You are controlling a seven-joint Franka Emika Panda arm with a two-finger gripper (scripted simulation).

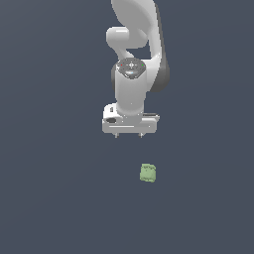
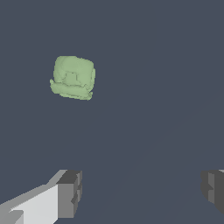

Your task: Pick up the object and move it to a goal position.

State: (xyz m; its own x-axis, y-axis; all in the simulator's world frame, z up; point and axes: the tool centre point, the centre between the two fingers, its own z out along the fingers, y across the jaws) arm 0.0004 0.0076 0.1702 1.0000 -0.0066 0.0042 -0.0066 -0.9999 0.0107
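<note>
Gripper (image 1: 128, 135), jaws apart and empty, hangs above the surface (image 1: 54, 198); object (image 1: 148, 173) lies clear of it, toward the exterior view's right.

surface: plain dark grey-blue floor (image 1: 54, 198) | on it: pale green object (image 1: 148, 173)

arm (image 1: 133, 64): glossy white rounded links, dark grey back panel | wrist cap: dark grey disc with small red marks | gripper (image 1: 129, 135): white boxy body | fingers (image 2: 70, 194): white with grey ribbed pads
</note>
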